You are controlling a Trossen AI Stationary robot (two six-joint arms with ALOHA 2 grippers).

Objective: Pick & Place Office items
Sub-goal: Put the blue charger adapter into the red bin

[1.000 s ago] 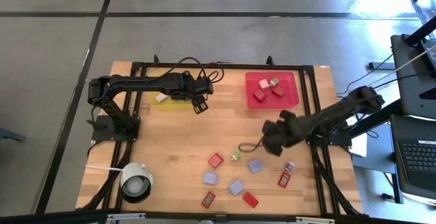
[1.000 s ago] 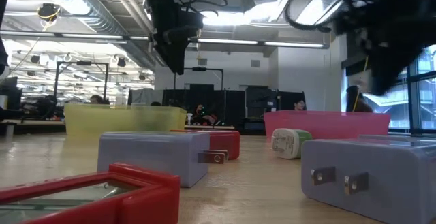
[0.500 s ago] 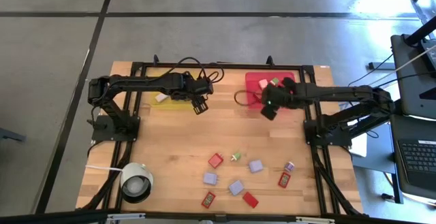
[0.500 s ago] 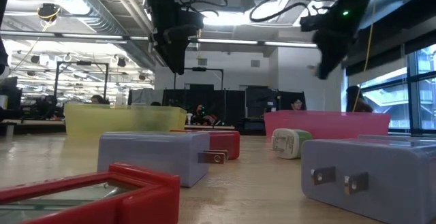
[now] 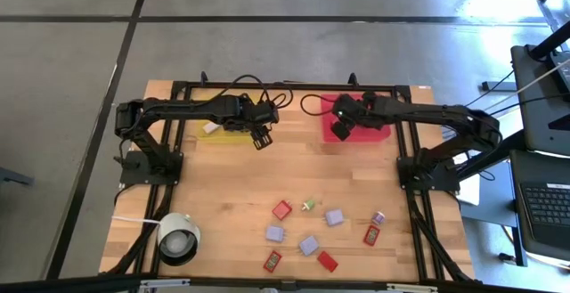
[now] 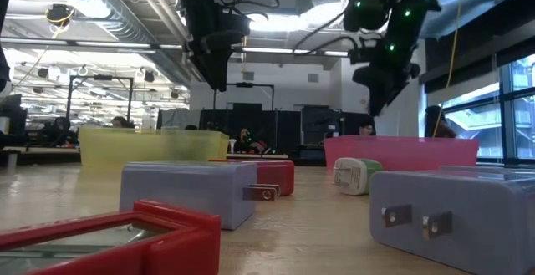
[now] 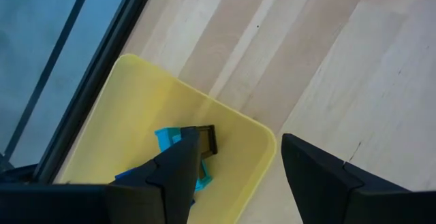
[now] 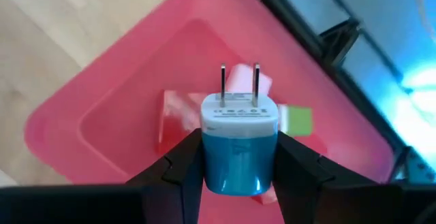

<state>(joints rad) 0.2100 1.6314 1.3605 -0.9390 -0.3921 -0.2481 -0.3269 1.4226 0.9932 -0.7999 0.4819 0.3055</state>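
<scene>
Right tool over red tray, clenched on a blue-and-white plug adapter; left tool released over yellow tray.

I see the right tool (image 8: 235,159) holding the plug adapter (image 8: 238,139) between its fingers, prongs pointing away from the wrist, above the red tray (image 5: 378,106) at the counter's far right corner. Red, pink and green items (image 8: 238,81) already lie in that tray below it. The left tool (image 7: 235,166) hangs with its fingers apart, holding nothing, over the near edge of the yellow tray (image 7: 129,115) at the far edge of the counter (image 5: 223,186); a blue item (image 7: 174,146) lies in that tray. The remaining office items (image 5: 307,222), red and lilac blocks, are scattered toward the counter's near edge. A white cylinder (image 5: 178,237) stands at the near left corner.
</scene>
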